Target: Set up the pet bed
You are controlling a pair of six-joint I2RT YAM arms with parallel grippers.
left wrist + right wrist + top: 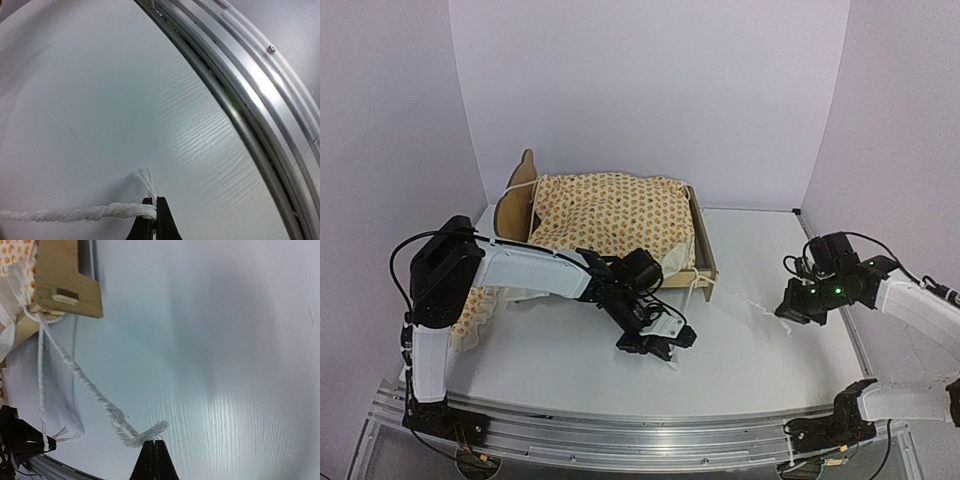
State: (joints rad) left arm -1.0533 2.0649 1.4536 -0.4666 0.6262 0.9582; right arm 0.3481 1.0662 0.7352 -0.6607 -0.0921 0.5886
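The pet bed [705,250], a light-wood frame with a scalloped headboard [525,172], stands at the back centre, filled with cream orange-print bedding [610,212]. Two white cords hang from its near right corner [70,295]. My left gripper [662,345] [154,204] is low over the table in front of the bed, shut on one twisted cord [75,214] just behind its frayed end. My right gripper [788,308] [154,444] is out to the right, shut on the frayed tip of the other cord [85,377], which runs nearly straight back to the corner.
A further piece of orange-print ruffled fabric [472,310] lies on the white table [760,350] left of the bed, under my left arm. An aluminium rail [620,428] [250,100] runs along the near edge. Pale walls close the back and sides.
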